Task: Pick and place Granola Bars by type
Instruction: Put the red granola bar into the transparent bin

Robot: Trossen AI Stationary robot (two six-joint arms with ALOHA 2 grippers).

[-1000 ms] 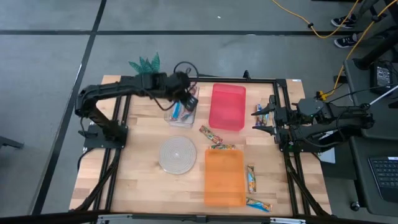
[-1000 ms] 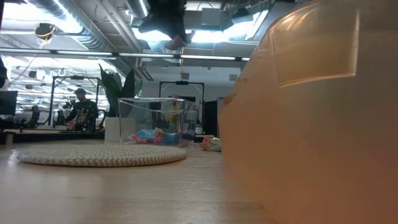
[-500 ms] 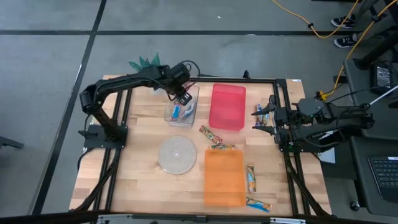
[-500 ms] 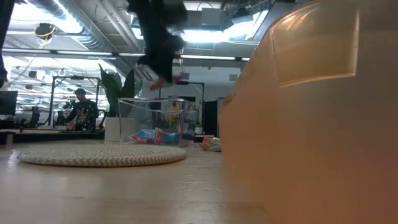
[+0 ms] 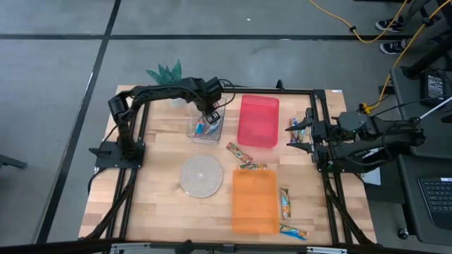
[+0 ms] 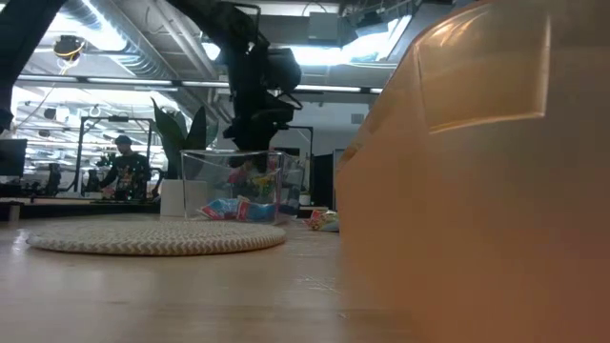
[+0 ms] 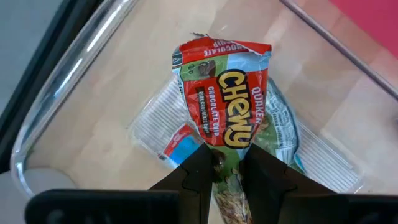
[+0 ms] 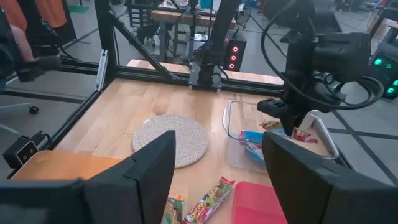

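My left gripper [image 5: 210, 114] is over the clear bin [image 5: 205, 125] at the table's far side and is shut on a red granola bar [image 7: 224, 93]. In the low view this gripper [image 6: 252, 133] reaches down to the bin's rim [image 6: 233, 152]. Two more bars [image 7: 168, 130] lie flat on the bin's floor under the held one. Loose bars [image 5: 285, 201] lie on the table between the bins [image 5: 240, 152] and right of the orange bin. My right gripper [image 5: 300, 134] waits open at the table's right edge. My left gripper pinches the red granola bar between its two fingers [image 7: 196, 171] around the wrapper's middle. It comes from above, pointing down. The bar sticks out on both sides of the fingers inside the clear bin; I cannot tell whether it touches the bars beneath.
A red bin [image 5: 258, 121] stands right of the clear bin, and an orange bin [image 5: 254, 201] stands nearer the front. A round woven mat [image 5: 201, 175] lies left of the orange bin. A small plant [image 5: 166, 72] sits at the far left corner. Metal frame rails [image 5: 138, 155] border the table.
My left gripper has come down from high above the clear bin to its rim, carrying the red bar, which now hangs inside the bin's walls. The arm's elbow has swung toward the table's far edge. The right arm has kept still.
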